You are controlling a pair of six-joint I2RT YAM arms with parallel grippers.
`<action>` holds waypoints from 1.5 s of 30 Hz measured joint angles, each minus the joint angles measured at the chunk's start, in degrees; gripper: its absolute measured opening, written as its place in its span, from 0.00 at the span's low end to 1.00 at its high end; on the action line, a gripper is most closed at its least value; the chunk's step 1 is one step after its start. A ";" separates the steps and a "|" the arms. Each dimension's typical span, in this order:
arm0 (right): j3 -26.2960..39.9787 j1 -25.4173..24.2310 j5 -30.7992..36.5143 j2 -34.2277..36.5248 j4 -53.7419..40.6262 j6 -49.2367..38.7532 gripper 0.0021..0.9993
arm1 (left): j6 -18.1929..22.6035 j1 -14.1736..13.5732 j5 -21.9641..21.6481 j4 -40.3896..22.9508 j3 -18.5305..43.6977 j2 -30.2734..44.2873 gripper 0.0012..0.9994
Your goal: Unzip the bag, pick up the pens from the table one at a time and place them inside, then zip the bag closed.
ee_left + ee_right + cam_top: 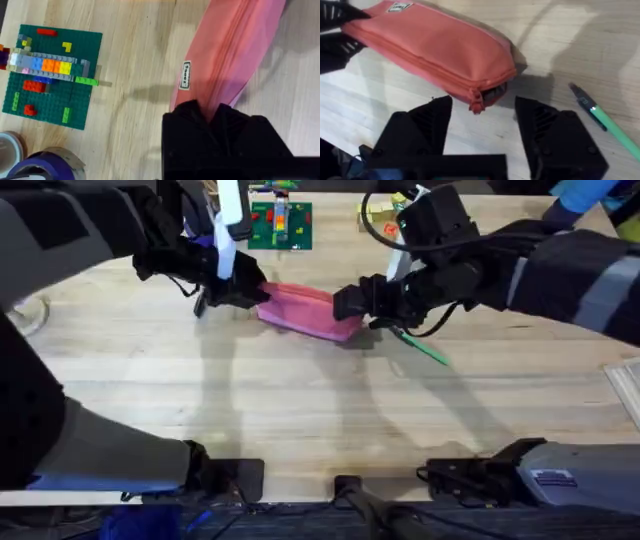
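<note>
Pinching the bag's point(305, 312) left end, the left tool point(210, 117) anchors it mid-worktop point(300, 410); the right tool point(482, 117) hangs open at the zipper pull point(476, 100). A missed grab could drag the bag toward the green pen point(425, 348).

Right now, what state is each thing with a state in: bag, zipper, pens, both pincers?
bag: held up off the table, one end clamped by the left pincer.
zipper: closed along its visible length, pull at the end near the right pincer.
green pen: lying on the table beside the bag, not held.
left pincer: shut on the bag.
right pincer: open, holding nothing, fingers either side of the pull.
</note>
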 joint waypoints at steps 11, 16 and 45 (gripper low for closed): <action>0.00 0.15 -0.07 0.84 0.95 2.00 0.32 | 0.00 0.00 0.02 0.00 0.01 0.00 0.04; 0.00 0.15 -0.04 0.86 0.91 2.19 0.25 | 0.00 0.00 0.02 0.00 -0.01 0.00 0.04; 0.00 0.06 0.27 -2.55 -0.13 2.21 0.08 | 0.00 0.00 -0.17 0.22 -0.01 0.00 0.04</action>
